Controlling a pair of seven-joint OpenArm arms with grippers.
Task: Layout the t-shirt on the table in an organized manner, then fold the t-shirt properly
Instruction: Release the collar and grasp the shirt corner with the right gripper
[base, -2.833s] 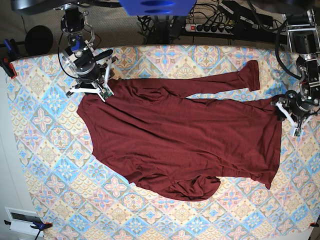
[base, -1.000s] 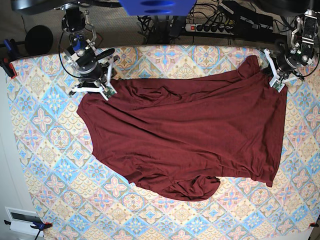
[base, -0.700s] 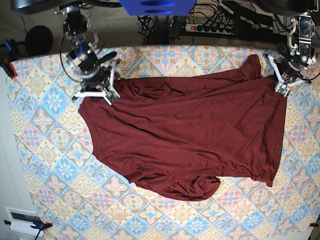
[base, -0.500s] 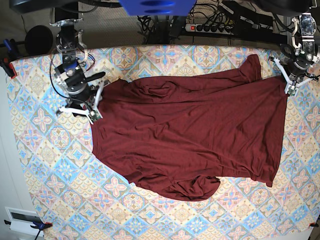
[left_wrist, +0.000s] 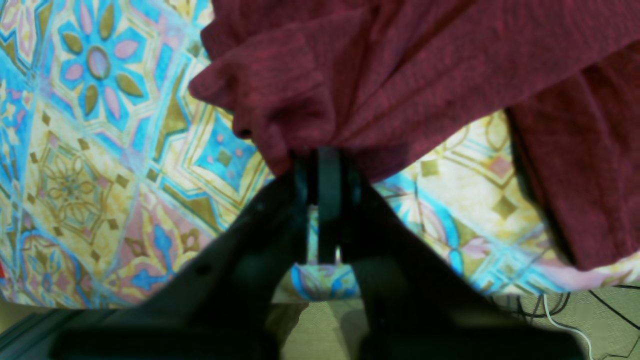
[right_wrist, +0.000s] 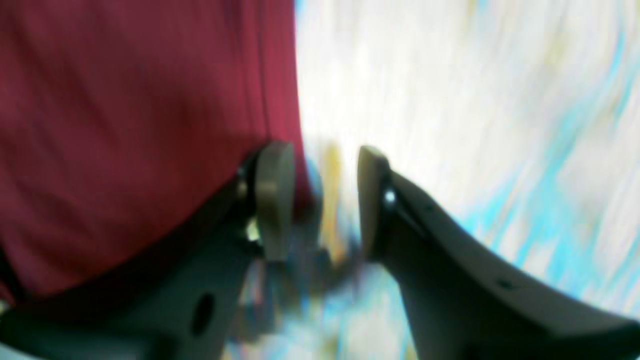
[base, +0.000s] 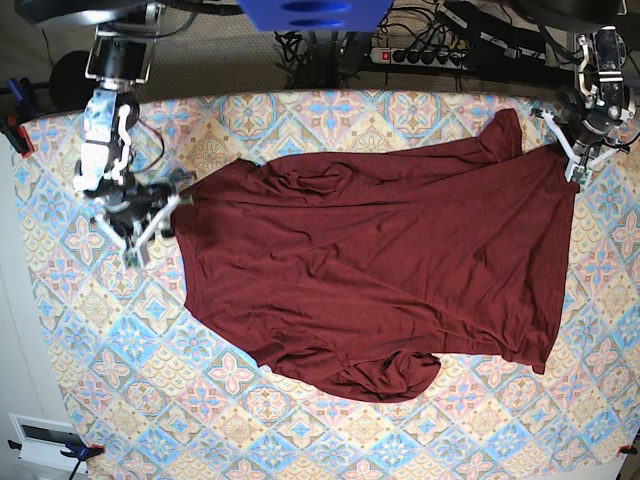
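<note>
We saw the right pincer (right_wrist: 317, 200) spread and swing off the t-shirt (base: 380, 270) onto bare bench (base: 100, 330), while the left pincer (left_wrist: 322, 165) closed on the t-shirt's far corner, so spreading remained unfinished.

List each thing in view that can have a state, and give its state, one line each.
t-shirt: spread but wrinkled, lower hem bunched, not folded.
left hand: shut, pinching a t-shirt corner.
right hand: open, beside the t-shirt edge, holding nothing.
table: partly covered by the t-shirt.

The dark maroon t-shirt (base: 380, 260) lies spread but wrinkled across the tile-patterned worktop (base: 90, 340), its bottom edge bunched.
</note>
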